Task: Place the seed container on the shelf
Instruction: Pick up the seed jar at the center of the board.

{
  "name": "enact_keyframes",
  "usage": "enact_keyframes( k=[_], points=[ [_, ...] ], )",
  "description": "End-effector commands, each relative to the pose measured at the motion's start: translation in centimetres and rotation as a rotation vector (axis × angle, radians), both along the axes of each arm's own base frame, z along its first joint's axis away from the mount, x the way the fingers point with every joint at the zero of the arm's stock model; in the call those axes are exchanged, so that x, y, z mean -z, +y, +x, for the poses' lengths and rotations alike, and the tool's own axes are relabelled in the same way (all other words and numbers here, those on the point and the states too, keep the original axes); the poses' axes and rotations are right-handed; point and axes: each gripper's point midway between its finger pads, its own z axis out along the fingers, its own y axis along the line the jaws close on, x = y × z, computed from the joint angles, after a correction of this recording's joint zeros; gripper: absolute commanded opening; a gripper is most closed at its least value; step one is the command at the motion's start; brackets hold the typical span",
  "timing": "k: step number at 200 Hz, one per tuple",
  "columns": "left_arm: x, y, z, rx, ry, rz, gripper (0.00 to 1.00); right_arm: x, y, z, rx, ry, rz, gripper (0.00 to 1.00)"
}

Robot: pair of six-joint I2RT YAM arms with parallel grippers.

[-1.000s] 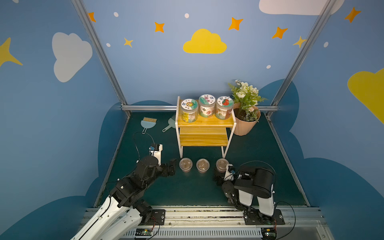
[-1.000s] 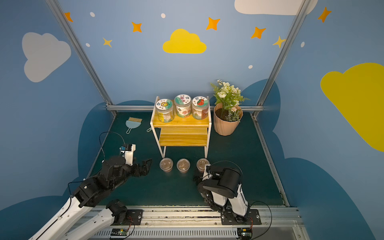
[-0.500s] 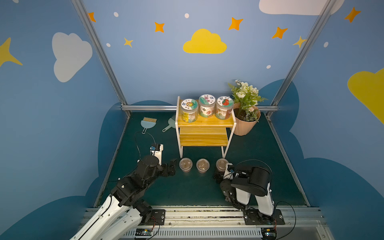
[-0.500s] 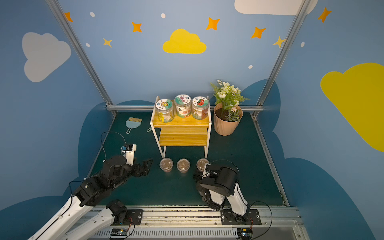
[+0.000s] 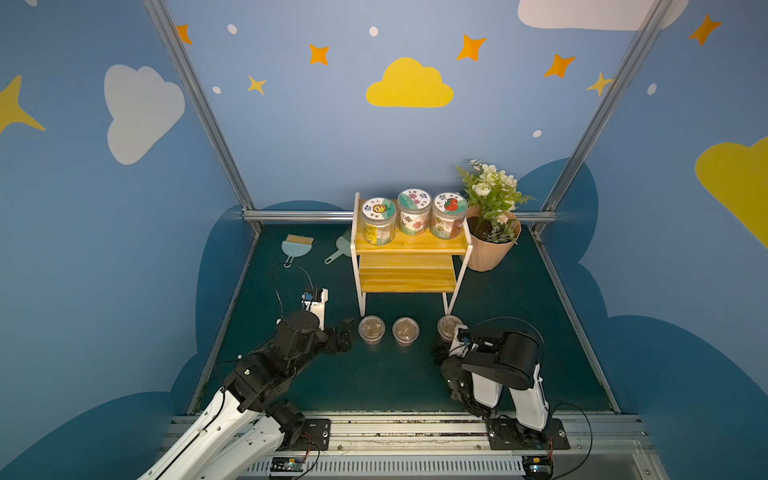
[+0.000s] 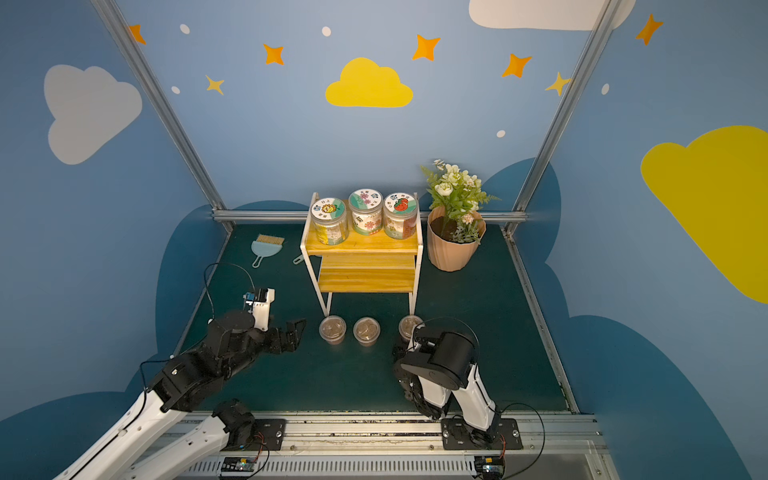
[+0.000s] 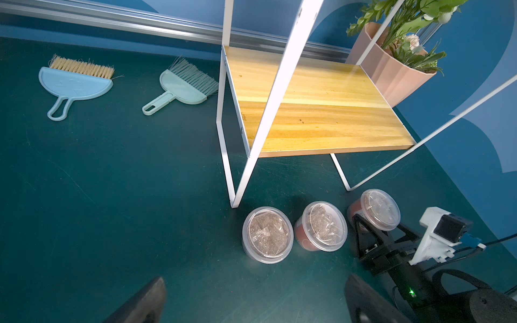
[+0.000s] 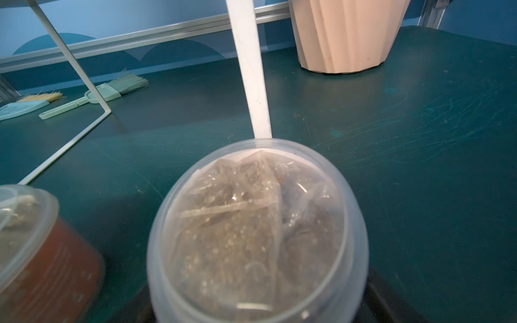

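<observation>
Your left gripper (image 7: 256,282) stands wide open with nothing between its fingers (image 7: 142,302), which frame the bottom edge of the left wrist view. In both top views it sits lower left of centre, just beside the leftmost tub (image 5: 371,329) of a row of three.

Your right gripper (image 7: 376,223) straddles the container (image 5: 448,325), the rightmost of that row, below centre in a top view. You cannot tell whether its pads press the wall, because the right wrist view shows only dark slivers at the bottom, either side of the container.

The container stands upright on the table (image 5: 374,382), lid (image 8: 257,223) up and long axis vertical, just in front of the right front leg (image 5: 455,291) of the shelf (image 5: 409,246).

The top views hide the right fingers under the wrist camera (image 5: 458,341). The left wrist view shows one black finger (image 7: 363,235) beside the container's wall. Both wrist views show a seed bag (image 8: 237,218) through the clear lid.
</observation>
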Motion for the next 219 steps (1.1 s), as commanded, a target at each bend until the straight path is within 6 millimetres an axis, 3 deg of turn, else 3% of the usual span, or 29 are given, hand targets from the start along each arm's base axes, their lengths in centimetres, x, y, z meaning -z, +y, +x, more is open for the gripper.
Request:
enact_keyframes(
  k=[1,90,132,219],
  points=[
    [-1.3,-0.1,0.0,0.007,-0.029,-0.014,1.00,3.5,0.2,-0.9,-0.070,0.131,-0.043,0.73],
    [-1.3,0.7,-0.8,-0.004,-0.035,-0.009,1.00,1.0,0.4,-2.8,-0.101,0.055,-0.090,0.50],
    [-1.2,0.8,-1.0,-0.006,-0.031,-0.011,1.00,0.4,0.8,-3.7,-0.136,0.035,-0.101,0.49],
    [-1.2,0.2,-0.8,0.002,-0.030,-0.021,1.00,-3.6,3.2,-4.7,-0.227,-0.041,-0.094,0.44]
  ],
)
